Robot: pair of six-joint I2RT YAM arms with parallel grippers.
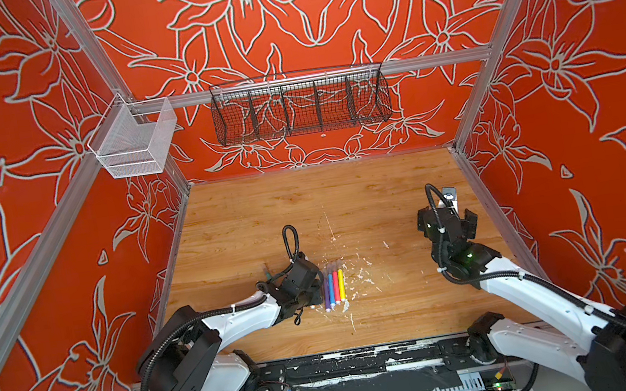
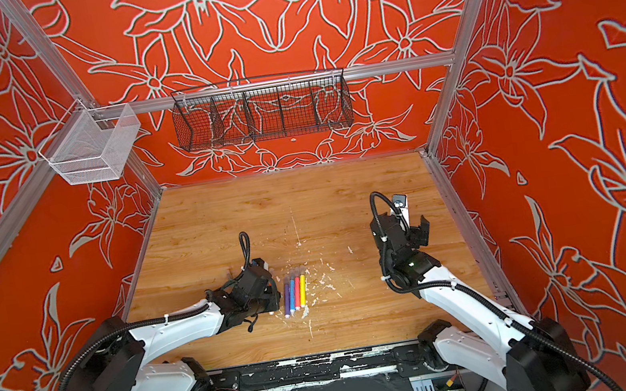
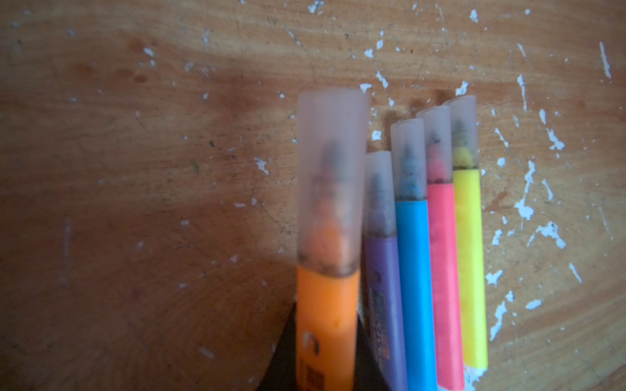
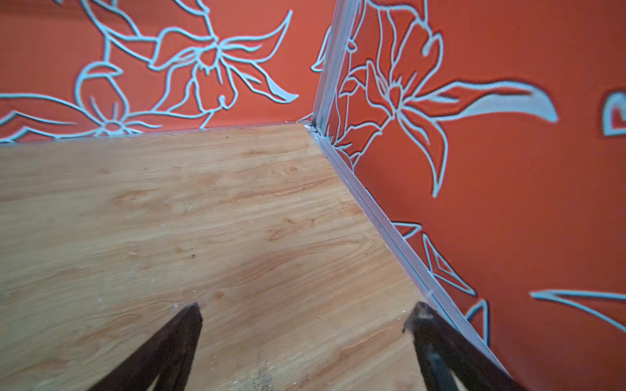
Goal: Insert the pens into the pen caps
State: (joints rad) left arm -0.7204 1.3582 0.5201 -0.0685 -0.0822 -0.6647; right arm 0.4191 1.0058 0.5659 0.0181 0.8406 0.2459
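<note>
Lay the orange pen [image 3: 325, 321], clamped in the left fingers [image 3: 281, 365], parallel at the purple pen [image 3: 386, 287]'s nine o'clock; right fingers [image 4: 169, 348] apart, empty.

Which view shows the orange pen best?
The left wrist view: the orange pen fills the foreground with its clear cap on, held by the left gripper. In both top views that gripper's body covers it almost entirely. The right wrist view does not show it.
</note>
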